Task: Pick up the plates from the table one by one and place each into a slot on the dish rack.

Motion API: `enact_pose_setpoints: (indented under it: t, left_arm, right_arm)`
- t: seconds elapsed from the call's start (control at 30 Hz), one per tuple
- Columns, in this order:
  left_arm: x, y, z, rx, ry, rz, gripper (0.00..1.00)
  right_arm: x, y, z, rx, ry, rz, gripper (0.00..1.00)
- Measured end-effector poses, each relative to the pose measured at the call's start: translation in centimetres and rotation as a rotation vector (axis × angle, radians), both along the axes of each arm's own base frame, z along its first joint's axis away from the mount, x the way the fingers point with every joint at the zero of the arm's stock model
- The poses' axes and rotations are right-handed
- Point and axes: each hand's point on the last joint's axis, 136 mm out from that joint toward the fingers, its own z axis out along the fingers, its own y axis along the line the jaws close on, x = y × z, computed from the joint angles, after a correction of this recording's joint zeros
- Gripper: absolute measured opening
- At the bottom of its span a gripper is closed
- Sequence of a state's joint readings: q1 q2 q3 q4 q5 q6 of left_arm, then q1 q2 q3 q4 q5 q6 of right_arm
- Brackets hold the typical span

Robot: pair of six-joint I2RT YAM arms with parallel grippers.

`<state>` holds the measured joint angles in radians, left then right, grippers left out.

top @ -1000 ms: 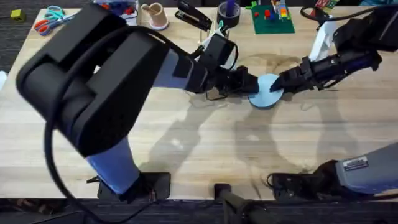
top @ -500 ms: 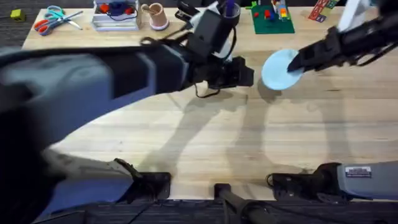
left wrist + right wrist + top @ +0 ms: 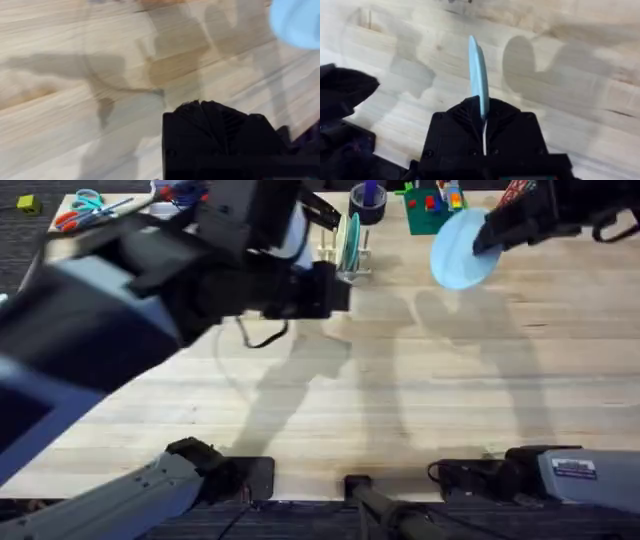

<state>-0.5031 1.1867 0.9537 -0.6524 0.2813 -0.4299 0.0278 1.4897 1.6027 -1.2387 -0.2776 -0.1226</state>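
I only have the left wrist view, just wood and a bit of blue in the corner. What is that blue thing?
Observer: It is the light blue plate, pinched at its rim by the right gripper and held above the table.
Operator: Is it held flat?
Observer: No. The right wrist view shows it edge-on, standing up between the fingers.
Operator: Where is the dish rack?
Observer: At the far side of the table, the dish rack stands just beyond the left gripper.
Operator: Anything in it?
Observer: Yes, a teal plate stands upright in a slot.
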Motion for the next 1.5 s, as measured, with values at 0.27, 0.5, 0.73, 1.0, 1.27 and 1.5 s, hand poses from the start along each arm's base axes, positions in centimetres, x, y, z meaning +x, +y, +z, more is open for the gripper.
enact_pose_setpoints:
  t: [0.27,0.5,0.73,1.0,1.27,1.5]
  left_arm:
    - [-1.0,4.9,2.9,0.186,-0.091,-0.013,0.108]
    - [-0.9,7.3,5.3,0.344,-0.175,-0.039,0.985]
    - [-0.1,8.2,7.5,0.407,-0.253,-0.039,0.993]
    - [-0.1,8.6,9.0,0.444,-0.299,-0.069,0.993]
    - [-0.1,8.6,8.9,0.452,-0.303,-0.080,0.993]
    - [-0.1,8.6,8.9,0.453,-0.304,-0.080,0.993]
  right_arm:
    - [0.4,3.5,3.1,-0.097,-0.090,-0.020,0.031]
    - [0.3,5.6,5.3,-0.106,-0.141,-0.070,0.031]
    - [0.6,7.2,6.0,-0.134,-0.109,-0.104,0.031]
    - [2.6,9.0,5.9,-0.138,-0.093,-0.160,0.031]
    - [3.5,9.9,5.9,-0.158,-0.120,-0.270,0.031]
    - [4.8,11.0,4.6,-0.170,-0.120,-0.296,0.031]
